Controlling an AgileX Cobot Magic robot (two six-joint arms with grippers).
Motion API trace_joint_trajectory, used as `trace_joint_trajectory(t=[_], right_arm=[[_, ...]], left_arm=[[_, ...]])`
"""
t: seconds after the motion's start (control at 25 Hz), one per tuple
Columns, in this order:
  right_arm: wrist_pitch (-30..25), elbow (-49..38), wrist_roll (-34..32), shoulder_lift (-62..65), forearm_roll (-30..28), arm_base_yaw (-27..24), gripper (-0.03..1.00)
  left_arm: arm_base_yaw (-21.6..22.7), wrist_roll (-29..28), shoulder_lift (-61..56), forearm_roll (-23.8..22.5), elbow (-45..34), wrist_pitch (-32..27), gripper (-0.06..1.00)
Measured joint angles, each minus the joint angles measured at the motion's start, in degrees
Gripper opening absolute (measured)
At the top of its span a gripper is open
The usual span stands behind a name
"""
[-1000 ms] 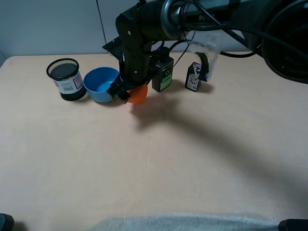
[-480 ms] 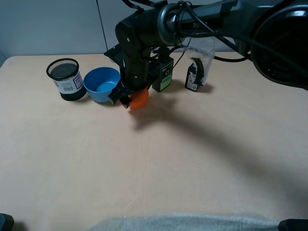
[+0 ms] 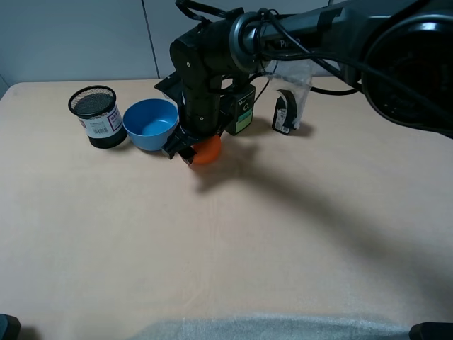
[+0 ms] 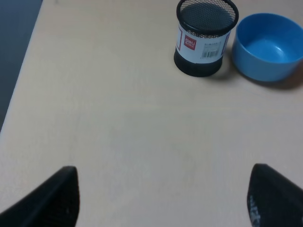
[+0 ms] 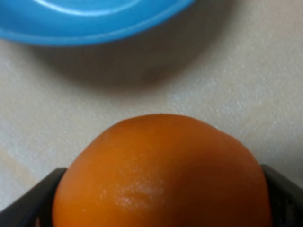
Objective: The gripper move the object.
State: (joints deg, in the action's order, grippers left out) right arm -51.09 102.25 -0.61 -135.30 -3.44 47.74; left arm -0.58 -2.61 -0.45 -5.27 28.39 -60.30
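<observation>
The orange fruit (image 3: 207,150) sits low at the table, just right of the blue bowl (image 3: 151,123). My right gripper (image 3: 190,150) reaches across from the right and is shut on the fruit. In the right wrist view the fruit (image 5: 163,175) fills the space between the two black fingers (image 5: 28,201), with the blue bowl's rim (image 5: 94,23) just beyond it. My left gripper (image 4: 163,198) is open and empty over bare table; only its two fingertips show, and it is out of the exterior view.
A black mesh pen cup (image 3: 96,115) stands left of the bowl and also shows in the left wrist view (image 4: 204,38). A black-and-green box (image 3: 241,110) and a small packaged item (image 3: 285,112) stand behind the fruit. The tabletop (image 3: 226,241) stretches toward the front.
The right gripper has lowered slightly and shifted a little with the orange fruit still in it, staying beside the blue bowl.
</observation>
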Motion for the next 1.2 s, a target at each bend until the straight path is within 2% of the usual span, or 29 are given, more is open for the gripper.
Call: trace_joint_trajectory(t=[0.72,1.0,1.2], right_arm=[[0.45,0.0,0.16,0.0,0.07,0.0,0.56],[1.66,0.0,0.16,0.0,1.96,0.0,0.56],[1.66,0.0,0.16,0.0,2.14,0.0,0.62]], left_arm=[[0.0,0.0,0.0,0.0,0.0,0.0,0.79],[0.0,0.0,0.0,0.0,0.0,0.0,0.79],[0.0,0.0,0.0,0.0,0.0,0.0,0.79]])
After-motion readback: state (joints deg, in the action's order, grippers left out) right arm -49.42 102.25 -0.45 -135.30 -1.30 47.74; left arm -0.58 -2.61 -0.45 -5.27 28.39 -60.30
